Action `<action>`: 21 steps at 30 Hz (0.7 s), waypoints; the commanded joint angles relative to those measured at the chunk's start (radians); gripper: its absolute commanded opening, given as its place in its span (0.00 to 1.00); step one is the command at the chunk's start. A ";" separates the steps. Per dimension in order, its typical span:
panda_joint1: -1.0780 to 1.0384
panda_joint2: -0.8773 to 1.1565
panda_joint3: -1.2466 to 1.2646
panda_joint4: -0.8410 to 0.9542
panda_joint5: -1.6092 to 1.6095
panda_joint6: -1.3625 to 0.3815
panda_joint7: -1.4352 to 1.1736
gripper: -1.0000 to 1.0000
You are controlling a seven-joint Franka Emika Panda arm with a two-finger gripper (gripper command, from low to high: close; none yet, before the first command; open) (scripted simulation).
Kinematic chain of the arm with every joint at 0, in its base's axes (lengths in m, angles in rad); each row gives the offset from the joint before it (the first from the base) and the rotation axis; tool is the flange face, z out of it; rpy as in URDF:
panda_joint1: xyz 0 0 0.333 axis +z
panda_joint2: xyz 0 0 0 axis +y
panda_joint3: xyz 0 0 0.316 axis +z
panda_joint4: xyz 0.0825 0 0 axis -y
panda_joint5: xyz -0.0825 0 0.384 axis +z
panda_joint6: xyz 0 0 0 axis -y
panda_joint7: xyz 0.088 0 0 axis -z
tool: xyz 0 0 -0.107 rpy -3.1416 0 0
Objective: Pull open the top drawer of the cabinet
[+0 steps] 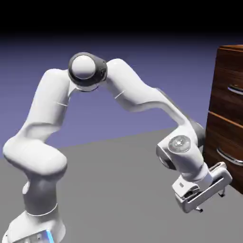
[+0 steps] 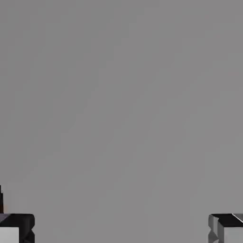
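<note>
1. Your gripper (image 1: 210, 201) is angled downward over the grey surface (image 1: 114, 190), its two fingertips standing wide apart; you hold nothing between them.
2. Directly ahead of the fingertips, the hand view shows you plain grey, with one fingertip at each lower corner of that view.
3. At the hand view's left edge, just above the fingertip there, you have a thin dark sliver; too little of it shows for you to identify it.
4. Just beyond the gripper, toward the exterior view's right and higher up, you find the lower drawer (image 1: 222, 137), shut, with its curved silver handle (image 1: 229, 156). The gripper sits lower than this handle.
5. Farther up from the gripper, above the lower drawer, you have the top drawer (image 1: 223, 100) of the cabinet (image 1: 232, 48), also shut. Its silver bar handle (image 1: 235, 89) is well above the gripper and is cut off by the exterior view's right edge.
6. Farthest from the gripper, toward the exterior view's left, you see the arm's base (image 1: 35, 228), with a blue light on it.
</note>
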 commanded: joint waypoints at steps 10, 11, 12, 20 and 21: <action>0.159 0.314 -0.271 0.175 0.435 -0.090 0.046 0.50; 0.175 0.345 -0.298 0.192 0.478 -0.099 0.051 0.50; 0.191 0.377 -0.325 0.210 0.522 -0.108 0.056 0.50; 0.319 0.628 -0.542 0.349 0.870 -0.179 0.093 0.50; 0.334 0.659 -0.569 0.367 0.913 -0.188 0.098 0.50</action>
